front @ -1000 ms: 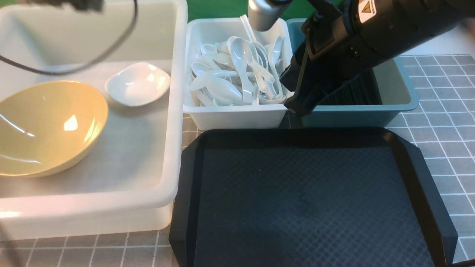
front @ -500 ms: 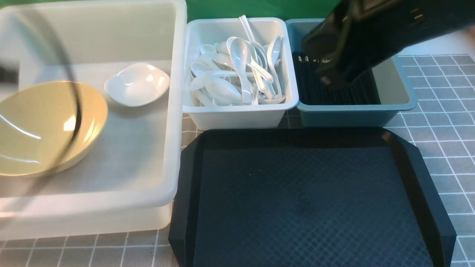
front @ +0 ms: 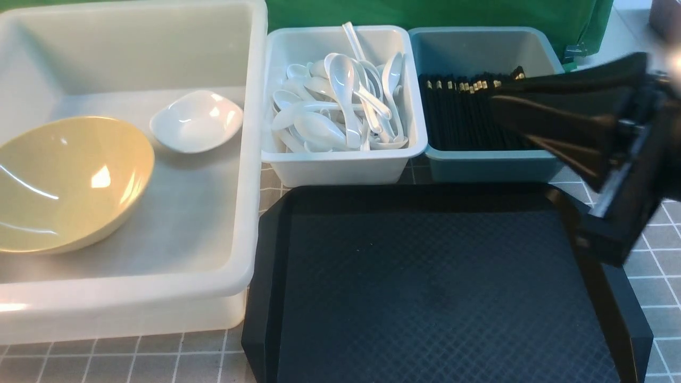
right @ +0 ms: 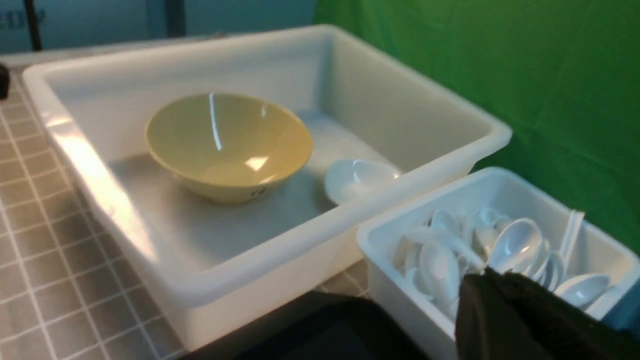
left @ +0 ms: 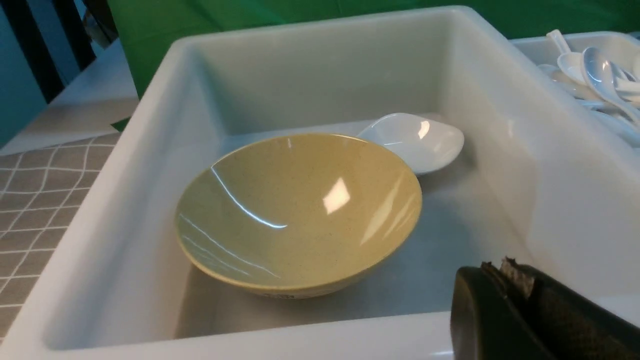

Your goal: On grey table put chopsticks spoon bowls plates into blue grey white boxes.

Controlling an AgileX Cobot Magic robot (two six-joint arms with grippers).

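Observation:
The olive-yellow bowl (front: 64, 181) and the small white dish (front: 197, 119) lie inside the large translucent white box (front: 255, 159). Several white spoons (front: 340, 101) fill the small grey-white box (front: 340, 170). Black chopsticks (front: 463, 114) with gold bands lie in the teal-blue box (front: 489, 167). My right gripper (front: 495, 101) is nearly shut, most likely on something thin, blurred, hovering over the teal box's right part with its tips pointing left. My left gripper (left: 495, 270) is shut and empty above the large box's near rim, out of the front view. The bowl (left: 300, 215) and the dish (left: 415, 140) show beyond it.
A black diamond-textured tray (front: 425, 276) lies on the grey table (front: 659, 244) in front of the two small boxes. Nothing lies on the tray. A green backdrop stands behind the boxes. The right arm's body overhangs the tray's right corner.
My right arm has swung from above the teal box out to the right and higher. The left arm and its cable have left the front view. The dishes have not moved.

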